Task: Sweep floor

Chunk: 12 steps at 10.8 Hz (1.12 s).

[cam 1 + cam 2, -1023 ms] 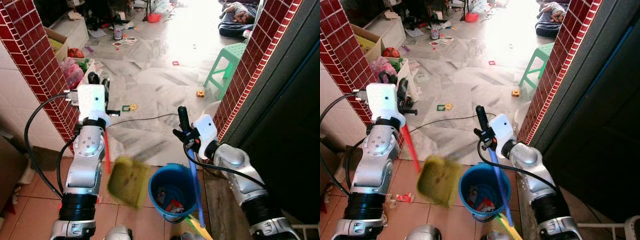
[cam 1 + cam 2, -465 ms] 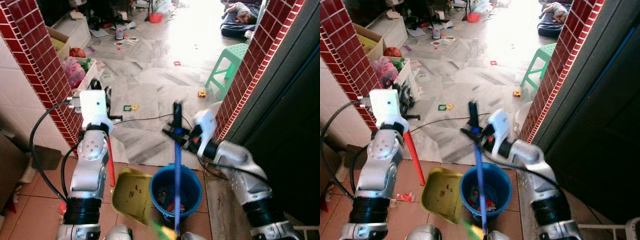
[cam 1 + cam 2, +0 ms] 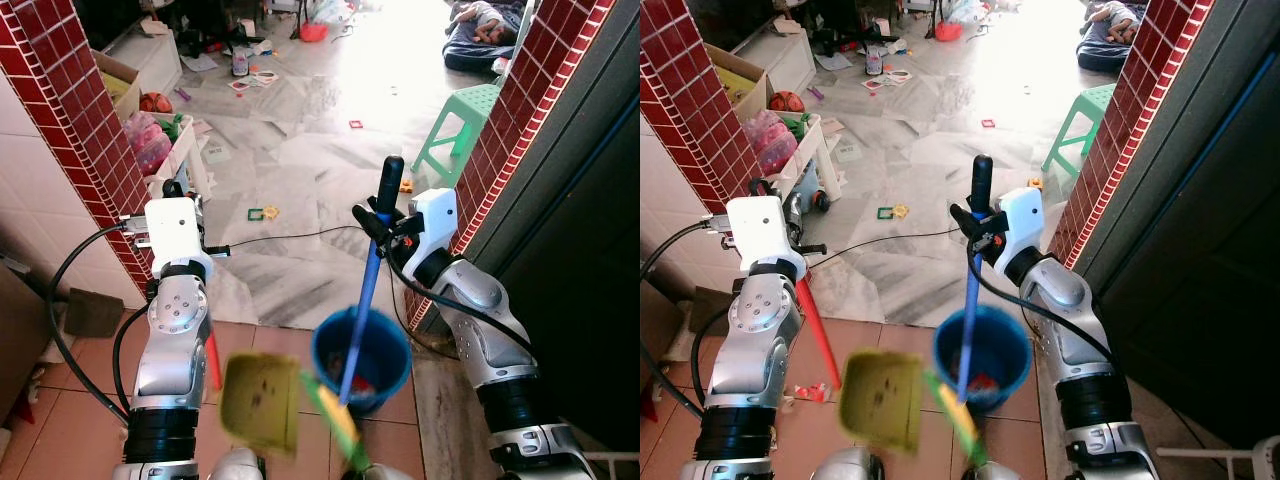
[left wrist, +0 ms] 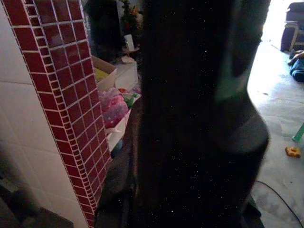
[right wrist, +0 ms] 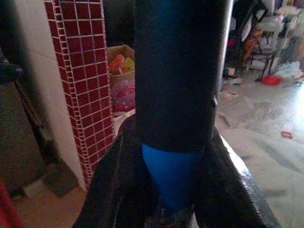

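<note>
A broom with a black grip point(image 3: 390, 175) and a blue shaft point(image 3: 363, 295) leans over a blue bucket point(image 3: 392, 374). Its green and yellow bristles point(image 3: 335, 420) are low, just in front of the bucket. My right gripper point(image 3: 383, 222) is shut on the shaft below the grip; the right wrist view has the shaft point(image 5: 173, 156) between the fingers point(image 5: 111, 190). An olive dustpan point(image 3: 262, 403), blurred, hangs left of the bristles on a red handle point(image 3: 213, 358). My left gripper point(image 3: 173, 190) is shut on that handle's top.
Red brick pillars stand at left point(image 3: 70, 110) and right point(image 3: 510, 130), with a dark door point(image 3: 580, 250) beyond the right one. A green stool point(image 3: 455, 125), a black cable point(image 3: 290, 238), small toys and a white basket point(image 3: 165, 140) lie ahead. A person point(image 3: 480, 20) lies far back.
My right gripper has risen, tilting the broom so its bristles swung left toward the dustpan. The dustpan is moving.
</note>
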Motion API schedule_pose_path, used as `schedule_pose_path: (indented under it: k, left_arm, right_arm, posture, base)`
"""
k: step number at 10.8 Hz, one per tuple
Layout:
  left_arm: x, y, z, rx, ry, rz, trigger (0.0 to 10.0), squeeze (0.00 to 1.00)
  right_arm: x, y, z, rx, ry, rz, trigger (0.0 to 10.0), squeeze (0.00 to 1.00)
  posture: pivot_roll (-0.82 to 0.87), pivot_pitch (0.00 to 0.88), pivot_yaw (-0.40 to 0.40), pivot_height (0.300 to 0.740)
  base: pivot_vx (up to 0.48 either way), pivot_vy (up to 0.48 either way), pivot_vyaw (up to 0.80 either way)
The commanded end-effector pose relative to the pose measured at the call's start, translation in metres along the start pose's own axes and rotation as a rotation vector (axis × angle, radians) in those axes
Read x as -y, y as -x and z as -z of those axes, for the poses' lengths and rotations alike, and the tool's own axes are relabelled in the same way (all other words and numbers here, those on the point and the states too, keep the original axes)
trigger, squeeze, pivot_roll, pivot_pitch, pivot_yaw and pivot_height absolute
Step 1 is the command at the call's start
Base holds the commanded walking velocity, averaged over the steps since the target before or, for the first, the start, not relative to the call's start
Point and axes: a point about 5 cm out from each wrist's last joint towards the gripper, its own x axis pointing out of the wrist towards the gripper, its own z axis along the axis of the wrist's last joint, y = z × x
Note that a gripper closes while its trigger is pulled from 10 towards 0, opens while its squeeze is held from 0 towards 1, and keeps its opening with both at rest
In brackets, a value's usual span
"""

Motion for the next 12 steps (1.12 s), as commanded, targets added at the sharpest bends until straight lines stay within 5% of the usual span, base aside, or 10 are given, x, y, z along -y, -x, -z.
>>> schedule_pose_path:
  k: [1,3,5,6,9,12]
  left_arm:
    - [0.003,-0.002,-0.015,0.061,0.009,-0.003,10.0,0.00]
    - [0.003,-0.002,-0.016,0.061,0.018,-0.008,10.0,0.00]
    - [0.003,-0.001,-0.013,0.037,0.034,-0.012,10.0,0.00]
    - [0.003,0.003,-0.010,0.035,0.029,0.016,10.0,0.00]
    - [0.009,0.009,-0.002,0.014,0.031,0.055,10.0,0.00]
    - [0.016,0.010,-0.003,0.010,0.051,0.112,10.0,0.00]
  right_arm:
    - [0.005,-0.004,-0.015,0.051,0.086,0.010,10.0,0.00]
    - [0.007,-0.005,-0.012,0.050,0.124,0.029,10.0,0.00]
    - [-0.001,-0.003,-0.006,0.027,0.009,-0.007,10.0,0.00]
    - [-0.006,0.001,0.002,0.013,-0.082,0.043,10.0,0.00]
    - [-0.016,0.006,0.015,0.005,-0.091,0.237,10.0,0.00]
    - [-0.010,0.006,0.016,-0.010,-0.114,0.329,10.0,0.00]
  posture:
    - [-0.01,0.016,-0.027,0.740]
    - [-0.01,0.016,-0.027,0.740]
    - [-0.01,0.015,-0.026,0.740]
    - [-0.01,0.015,-0.023,0.740]
    - [-0.01,0.016,-0.018,0.740]
    - [-0.01,0.017,-0.014,0.740]
  base:
    - [0.000,0.000,0.00]
    - [0.000,0.000,0.00]
    - [0.000,0.000,0.00]
    - [0.000,0.000,0.00]
    - [0.000,0.000,0.00]
    - [0.000,0.134,0.00]
